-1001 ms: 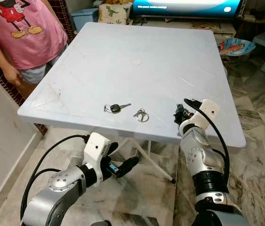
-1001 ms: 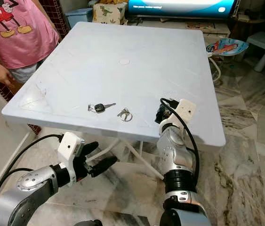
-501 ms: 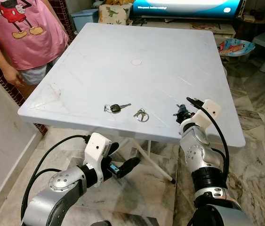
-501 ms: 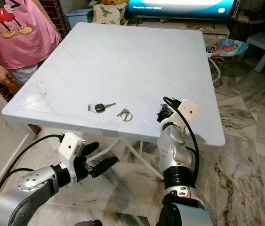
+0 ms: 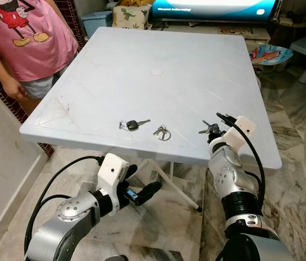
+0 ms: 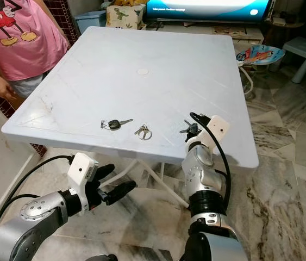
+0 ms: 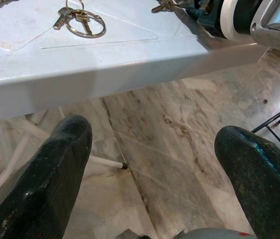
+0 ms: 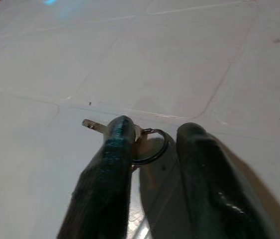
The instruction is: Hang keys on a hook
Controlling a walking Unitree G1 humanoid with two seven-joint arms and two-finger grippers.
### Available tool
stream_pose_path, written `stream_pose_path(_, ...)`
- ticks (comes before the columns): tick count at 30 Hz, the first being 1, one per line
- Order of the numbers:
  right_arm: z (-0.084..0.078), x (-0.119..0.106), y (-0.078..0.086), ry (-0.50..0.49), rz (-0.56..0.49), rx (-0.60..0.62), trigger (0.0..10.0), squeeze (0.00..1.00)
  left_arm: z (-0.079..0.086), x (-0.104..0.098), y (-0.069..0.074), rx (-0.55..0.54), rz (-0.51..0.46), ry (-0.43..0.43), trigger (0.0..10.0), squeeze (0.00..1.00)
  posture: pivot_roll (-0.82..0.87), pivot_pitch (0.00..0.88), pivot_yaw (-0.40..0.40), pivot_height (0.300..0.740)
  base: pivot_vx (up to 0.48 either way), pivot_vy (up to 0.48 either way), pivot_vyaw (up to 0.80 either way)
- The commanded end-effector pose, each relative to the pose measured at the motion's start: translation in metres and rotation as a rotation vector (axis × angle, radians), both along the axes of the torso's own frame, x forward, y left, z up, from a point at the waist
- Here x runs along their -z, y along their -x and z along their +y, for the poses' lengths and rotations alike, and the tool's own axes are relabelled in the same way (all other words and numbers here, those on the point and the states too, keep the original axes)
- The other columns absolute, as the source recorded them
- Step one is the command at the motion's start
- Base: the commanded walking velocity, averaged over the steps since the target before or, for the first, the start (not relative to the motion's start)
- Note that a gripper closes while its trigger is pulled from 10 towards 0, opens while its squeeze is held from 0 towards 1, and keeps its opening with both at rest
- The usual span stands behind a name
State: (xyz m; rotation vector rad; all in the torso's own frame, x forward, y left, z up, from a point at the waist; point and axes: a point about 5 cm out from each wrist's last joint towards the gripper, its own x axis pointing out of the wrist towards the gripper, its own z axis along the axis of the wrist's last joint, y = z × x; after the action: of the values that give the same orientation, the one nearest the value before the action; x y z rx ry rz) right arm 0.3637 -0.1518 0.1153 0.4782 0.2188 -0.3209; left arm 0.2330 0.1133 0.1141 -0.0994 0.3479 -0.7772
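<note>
1. Step in hand: pick-up of the keys. The right gripper (image 8: pixel 147 149) is down on the white table (image 5: pixel 158 49) near its front edge, at about 4 o'clock from the table centre.
2. Its fingers stand a narrow gap apart, astride a small key bunch (image 8: pixel 140 139); the ring lies between them and one key blade pokes out past the left finger. Whether they have closed on it is hard to judge; it looks like no firm hold yet.
3. Next move, by judgement: close on the ring, lift, then find a hook.
4. The left gripper (image 7: pixel 152 164) hangs wide open below the table edge, holding nothing.
5. Other items: a black-headed car key (image 5: pixel 133 124) and a second key ring (image 5: pixel 162 132) at 6 o'clock.
6. A person in a pink shirt (image 5: pixel 22 32) stands at 9 to 10 o'clock; this is a possible obstruction.
</note>
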Motion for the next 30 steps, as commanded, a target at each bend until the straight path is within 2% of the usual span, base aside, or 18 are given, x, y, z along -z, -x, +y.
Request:
stream_pose_path(1,0.000,0.012,0.003,-0.012,0.068,0.002,0.0,0.00,0.001,0.001,0.001,0.003,-0.001,-0.009,10.0,0.00,0.12,0.107,0.039,0.740,0.000,0.000,0.00)
stream_pose_path(9,-0.003,0.012,0.003,-0.008,0.071,0.012,0.0,0.00,0.001,0.000,0.001,0.003,-0.001,-0.009,10.0,0.00,0.12,0.109,0.042,0.740,0.000,0.000,0.00)
stream_pose_path(25,-0.008,0.012,0.003,0.070,0.067,0.017,0.0,0.00,0.001,0.000,0.000,-0.001,-0.001,-0.010,10.0,0.00,0.12,0.109,0.042,0.740,0.000,0.000,0.00)
stream_pose_path(28,-0.010,0.010,0.003,0.103,0.061,0.015,0.0,0.00,0.001,0.000,0.000,-0.003,-0.003,-0.011,10.0,0.00,0.12,0.109,0.042,0.740,0.000,0.000,0.00)
stream_pose_path(30,-0.012,0.005,0.001,0.162,0.037,0.006,0.0,0.00,0.001,0.000,-0.001,-0.011,-0.006,-0.012,10.0,0.00,0.12,0.109,0.042,0.740,0.000,0.000,0.00)
